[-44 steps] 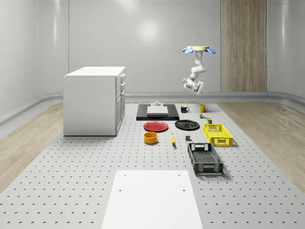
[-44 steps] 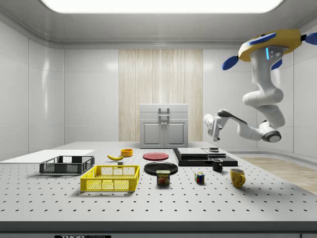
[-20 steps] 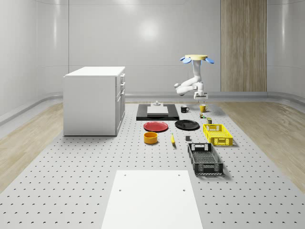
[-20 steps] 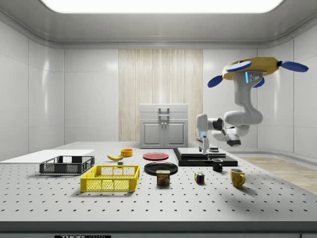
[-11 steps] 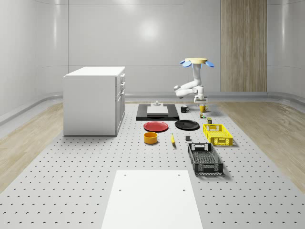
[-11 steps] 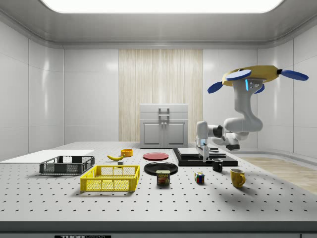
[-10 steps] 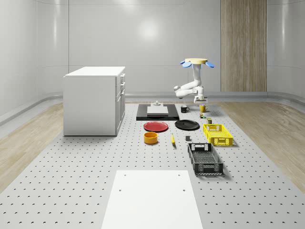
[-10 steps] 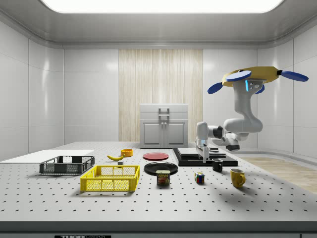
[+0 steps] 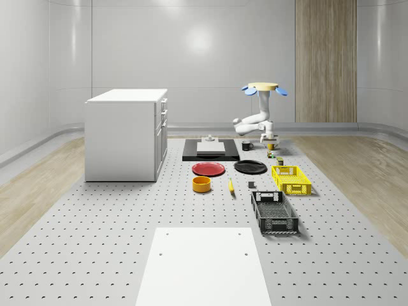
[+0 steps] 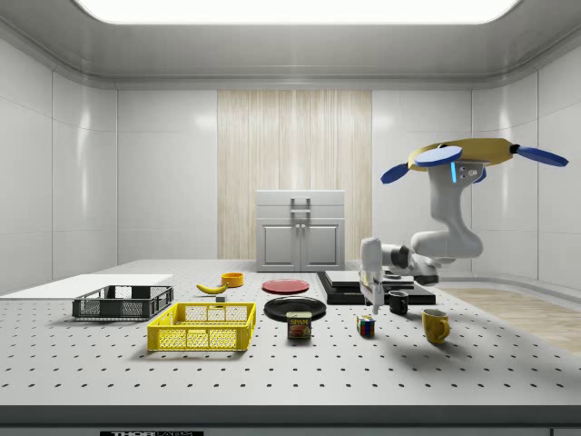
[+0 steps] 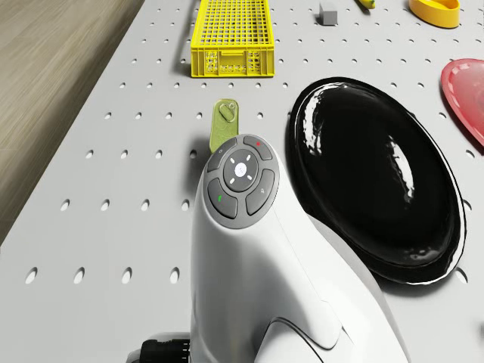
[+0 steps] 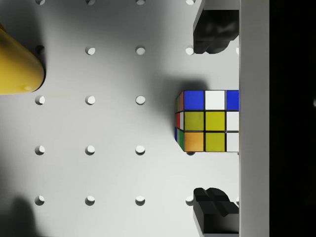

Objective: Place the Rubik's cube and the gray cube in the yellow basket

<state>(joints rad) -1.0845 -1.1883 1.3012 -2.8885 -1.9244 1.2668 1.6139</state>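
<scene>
Rubik's cube (image 12: 207, 121) — blue, white, yellow, orange tiles up, between spread pincer (image 12: 213, 121) fingers, drone (image 10: 458, 162) hovering above.

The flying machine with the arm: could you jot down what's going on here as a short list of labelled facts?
drone: hovering above the far end of the perforated table, near the yellow mug
hand: pointing down just over the multicoloured Rubik's cube, fingers open either side, not touching it
cube: resting on the table, between the tin can and the yellow mug
yellow mesh basket: nothing inside it
small gray cube: on the table beside the basket
stage: nothing moved into the basket yet
</scene>
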